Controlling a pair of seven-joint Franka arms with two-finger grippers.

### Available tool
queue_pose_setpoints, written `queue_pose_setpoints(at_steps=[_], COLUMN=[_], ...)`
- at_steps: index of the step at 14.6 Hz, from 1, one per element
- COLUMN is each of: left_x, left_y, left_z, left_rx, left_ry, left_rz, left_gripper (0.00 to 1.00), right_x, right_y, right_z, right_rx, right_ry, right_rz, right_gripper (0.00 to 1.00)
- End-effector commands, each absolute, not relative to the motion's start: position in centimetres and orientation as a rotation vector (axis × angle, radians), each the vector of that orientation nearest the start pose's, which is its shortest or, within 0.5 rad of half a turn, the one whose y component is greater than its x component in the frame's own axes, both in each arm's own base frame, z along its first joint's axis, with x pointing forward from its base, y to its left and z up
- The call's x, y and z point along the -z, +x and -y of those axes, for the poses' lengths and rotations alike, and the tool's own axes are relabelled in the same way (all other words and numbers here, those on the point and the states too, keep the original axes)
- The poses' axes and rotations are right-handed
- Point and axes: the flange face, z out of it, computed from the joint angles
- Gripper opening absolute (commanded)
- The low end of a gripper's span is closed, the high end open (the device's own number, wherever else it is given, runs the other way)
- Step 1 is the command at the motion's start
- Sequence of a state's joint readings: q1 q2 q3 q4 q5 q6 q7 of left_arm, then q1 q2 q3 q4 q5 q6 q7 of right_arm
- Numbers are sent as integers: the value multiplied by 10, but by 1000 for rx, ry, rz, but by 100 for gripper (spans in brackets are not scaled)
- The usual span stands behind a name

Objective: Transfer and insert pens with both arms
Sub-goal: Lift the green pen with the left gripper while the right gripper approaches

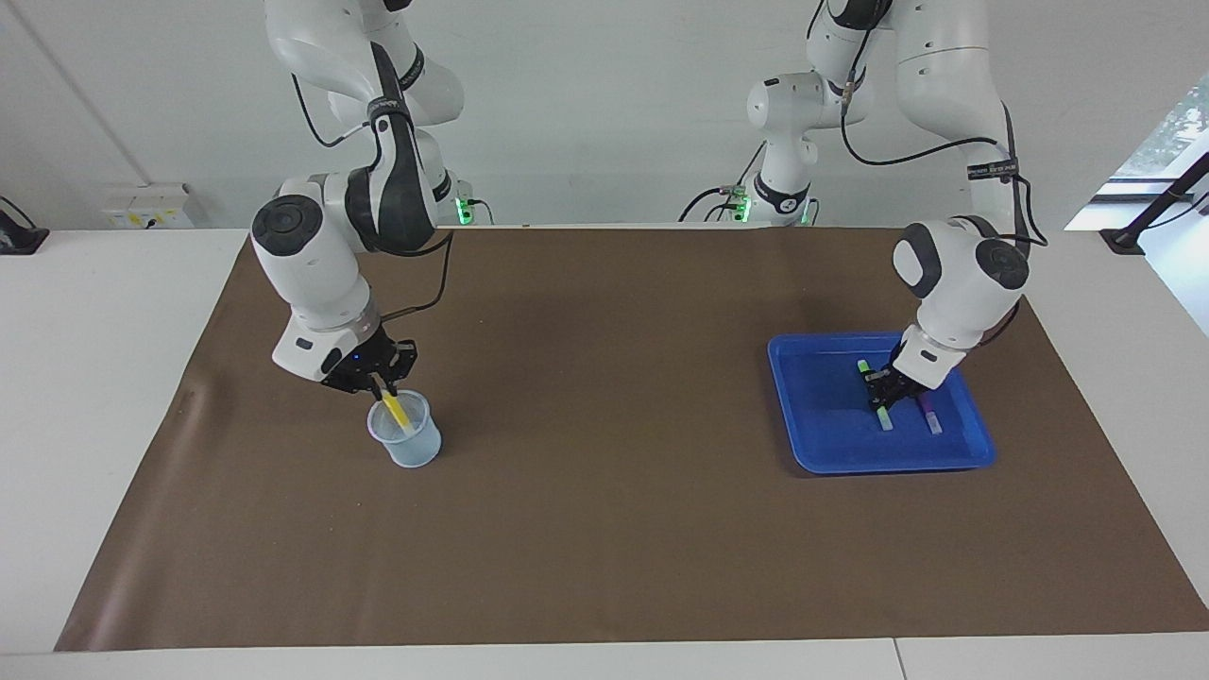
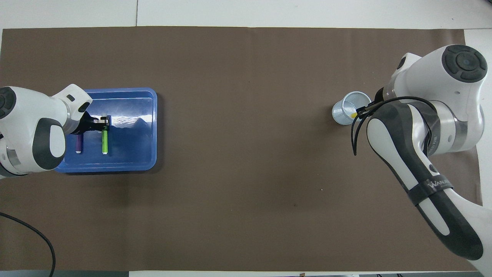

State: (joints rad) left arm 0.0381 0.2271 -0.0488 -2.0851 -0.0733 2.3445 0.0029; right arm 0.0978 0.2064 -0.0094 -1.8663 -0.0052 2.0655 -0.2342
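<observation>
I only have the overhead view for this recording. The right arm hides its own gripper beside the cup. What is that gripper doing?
Observer: In the facing view the right gripper is shut on the upper end of the yellow pen.
Operator: Is the pen inside the cup?
Observer: Its lower end is inside the cup, slanted; the upper end stands above the rim.
Operator: Has the left arm lifted the green pen?
Observer: The left gripper is shut on the green pen, low in the blue tray. I cannot tell whether the pen is clear of the floor.
</observation>
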Motion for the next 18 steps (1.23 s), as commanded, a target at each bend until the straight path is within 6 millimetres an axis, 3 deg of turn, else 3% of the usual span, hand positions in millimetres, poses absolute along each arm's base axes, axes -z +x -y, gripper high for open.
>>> queue_pose_setpoints(at_steps=[1, 2, 3, 5, 7, 10, 12, 16, 18], left_x=[-360, -370, -381, -397, -410, -431, -438, -456, -458], left_y=[588, 590, 592, 591, 594, 598, 598, 590, 582], left_z=[38, 47, 58, 83, 115, 165, 200, 257, 288], left_rx=[26, 27, 42, 76, 78, 56, 28, -136, -185], left_ry=[-3188, -3184, -3180, -3158, -3146, -3104, -3064, -2956, -2930], left_rz=[240, 332, 431, 642, 904, 1295, 1466, 1881, 1995], left_gripper=[0, 0, 0, 0, 0, 0, 0, 0, 0], right_x=[-395, -395, -395, -397, -409, -456, -476, -481, -488], right_y=[607, 607, 607, 607, 611, 623, 629, 629, 631], right_z=[-51, -53, -54, -55, -56, -66, -74, -89, -92], right_rx=[-5, -5, -2, -6, 3, 34, 58, 56, 51], right_ry=[-3111, -3110, -3109, -3100, -3093, -3036, -2955, -2663, -2475], right_rz=[555, 559, 561, 549, 539, 495, 437, 192, 16], right_gripper=[4, 30, 45, 100, 100, 100, 100, 100, 100])
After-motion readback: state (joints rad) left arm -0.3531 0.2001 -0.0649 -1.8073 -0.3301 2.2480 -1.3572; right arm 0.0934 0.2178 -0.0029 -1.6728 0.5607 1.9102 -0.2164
